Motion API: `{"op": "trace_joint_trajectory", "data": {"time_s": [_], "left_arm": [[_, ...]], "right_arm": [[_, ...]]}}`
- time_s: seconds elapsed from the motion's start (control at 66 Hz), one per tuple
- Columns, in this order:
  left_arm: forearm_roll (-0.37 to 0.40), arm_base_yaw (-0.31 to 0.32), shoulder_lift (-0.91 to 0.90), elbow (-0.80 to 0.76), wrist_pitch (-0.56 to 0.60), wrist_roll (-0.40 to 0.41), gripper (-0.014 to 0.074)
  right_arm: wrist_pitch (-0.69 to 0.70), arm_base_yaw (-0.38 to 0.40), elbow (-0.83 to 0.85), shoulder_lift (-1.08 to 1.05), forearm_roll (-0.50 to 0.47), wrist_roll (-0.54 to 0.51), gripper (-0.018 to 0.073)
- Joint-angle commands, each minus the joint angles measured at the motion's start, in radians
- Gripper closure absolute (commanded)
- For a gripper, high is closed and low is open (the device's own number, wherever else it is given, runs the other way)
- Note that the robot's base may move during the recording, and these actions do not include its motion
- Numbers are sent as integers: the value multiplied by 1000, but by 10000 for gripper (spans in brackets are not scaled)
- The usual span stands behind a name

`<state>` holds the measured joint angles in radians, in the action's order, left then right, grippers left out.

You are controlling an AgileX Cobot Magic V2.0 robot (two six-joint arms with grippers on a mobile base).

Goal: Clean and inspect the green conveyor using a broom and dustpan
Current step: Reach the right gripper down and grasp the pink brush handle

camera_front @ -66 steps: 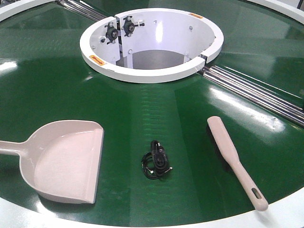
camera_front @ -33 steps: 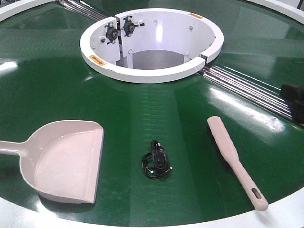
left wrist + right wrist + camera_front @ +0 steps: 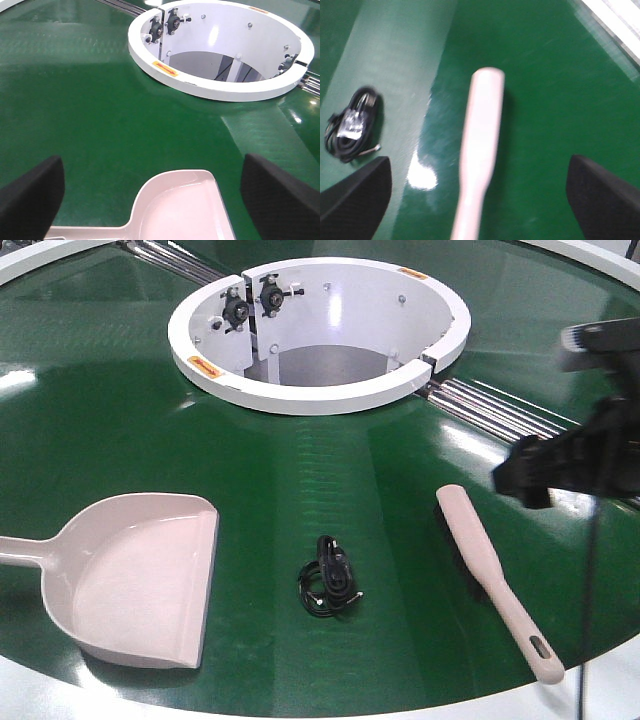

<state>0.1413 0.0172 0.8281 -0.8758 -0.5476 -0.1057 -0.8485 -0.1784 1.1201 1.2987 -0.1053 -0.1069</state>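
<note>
Pale pink broom (image 3: 478, 560) lies flat lower right, bare green conveyor (image 3: 100, 410) around it; left tool (image 3: 150, 195) and right tool (image 3: 480, 192) gape wide, empty.

Coiled black cable (image 3: 328, 577), white central ring housing (image 3: 320, 392), orange label (image 3: 207, 367) on its rim

Seen from the front, the dustpan (image 3: 140, 580) lies on the green conveyor (image 3: 120, 430) at 8 o'clock with its handle running out toward 9, and the broom (image 3: 480, 560) lies at 4 o'clock, handle end toward the near rim at 5. A coiled cable (image 3: 328, 588) sits between them at 6, apart from both, with the central ring housing (image 3: 300, 395) behind at 12.
</note>
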Motion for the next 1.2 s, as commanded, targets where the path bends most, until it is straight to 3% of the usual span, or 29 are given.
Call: {"op": "trace_joint_trajectory", "data": {"time_s": [0.0, 0.5, 0.955, 1.045, 1.182], "left_arm": [[15, 3, -3, -34, 50, 2, -56], [15, 3, -3, -34, 19, 2, -24], [15, 3, -3, -34, 19, 2, -3], [14, 3, -3, -34, 19, 2, 5], [14, 3, -3, -34, 18, 2, 7]], "right_arm": [[-9, -18, 103, 101, 10, 55, -91], [-272, -17, 447, 545, 57, 75, -54], [-347, -17, 489, 695, 56, 23, -16], [-348, -17, 489, 699, 56, 20, 56], [-359, -17, 489, 699, 55, 23, 329]]}}
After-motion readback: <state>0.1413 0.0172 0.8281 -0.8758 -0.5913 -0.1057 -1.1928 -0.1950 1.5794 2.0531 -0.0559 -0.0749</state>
